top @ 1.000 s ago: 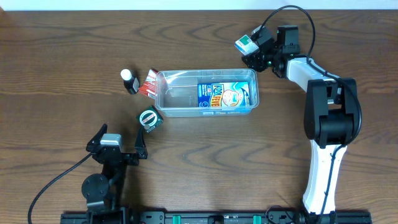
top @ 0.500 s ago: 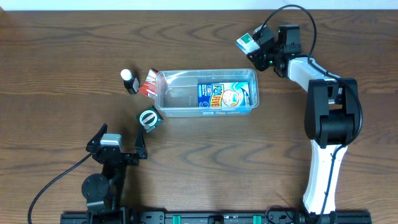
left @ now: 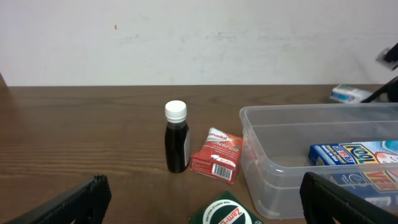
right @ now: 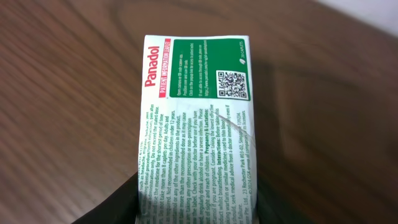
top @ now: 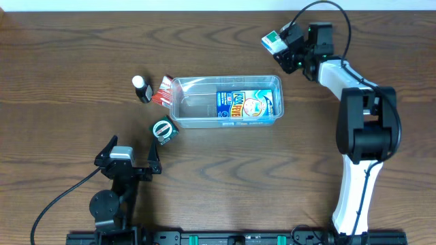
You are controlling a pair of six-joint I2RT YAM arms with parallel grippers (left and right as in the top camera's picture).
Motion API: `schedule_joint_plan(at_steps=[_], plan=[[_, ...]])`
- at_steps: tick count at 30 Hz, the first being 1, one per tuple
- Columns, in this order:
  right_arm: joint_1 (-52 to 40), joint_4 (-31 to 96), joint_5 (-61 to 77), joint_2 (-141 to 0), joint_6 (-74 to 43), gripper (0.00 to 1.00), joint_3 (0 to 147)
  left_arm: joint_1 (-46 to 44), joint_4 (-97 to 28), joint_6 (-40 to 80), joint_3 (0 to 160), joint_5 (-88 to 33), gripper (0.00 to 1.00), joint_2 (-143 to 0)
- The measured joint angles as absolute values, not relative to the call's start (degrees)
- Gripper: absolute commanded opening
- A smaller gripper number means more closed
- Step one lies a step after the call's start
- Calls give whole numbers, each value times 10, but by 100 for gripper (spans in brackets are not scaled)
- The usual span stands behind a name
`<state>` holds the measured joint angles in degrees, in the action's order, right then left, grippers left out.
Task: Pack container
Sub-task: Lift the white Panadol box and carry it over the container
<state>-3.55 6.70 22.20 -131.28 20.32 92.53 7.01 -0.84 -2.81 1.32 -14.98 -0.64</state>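
The clear plastic container (top: 225, 101) sits mid-table and holds a blue cool-fever pack (top: 248, 104); it also shows at the right of the left wrist view (left: 280, 149). My right gripper (top: 284, 46) is shut on a green and white Panadol box (top: 273, 43), held above the table beyond the container's far right corner. The box fills the right wrist view (right: 196, 124). My left gripper (top: 129, 158) is open and empty near the front edge, in front of a green Zam-Buk tin (top: 163, 129). A dark bottle with a white cap (top: 141, 88) and a red packet (top: 162, 92) lie left of the container.
The bottle (left: 177, 145), the red packet (left: 216, 155) and the tin (left: 227, 213) stand between my left gripper and the container's left end. The white right arm (top: 357, 129) runs down the right side of the table.
My right gripper has risen and drifted slightly toward the table's far edge with the Panadol box in it. The left arm has not moved.
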Motion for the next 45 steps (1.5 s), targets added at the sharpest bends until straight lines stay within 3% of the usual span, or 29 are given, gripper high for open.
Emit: schedule_joint_plan(at_steps=[8,18,27,35,45], plan=[[-34,201,220,-1162,218,31,927,70,-8,-28,13,-150,98,-6],[-46,400,252,-1002,252,30,933,70,-8,-28,13,-150,98,-6],[-142,544,262,-993,366,29,934,70,-8,-28,13,-150,98,-6],[-217,557,226,-996,420,30,933,70,-8,-28,13,-150,98,-6],[-227,554,195,-1065,440,30,933,70,-8,-28,13,-150,98,-6]])
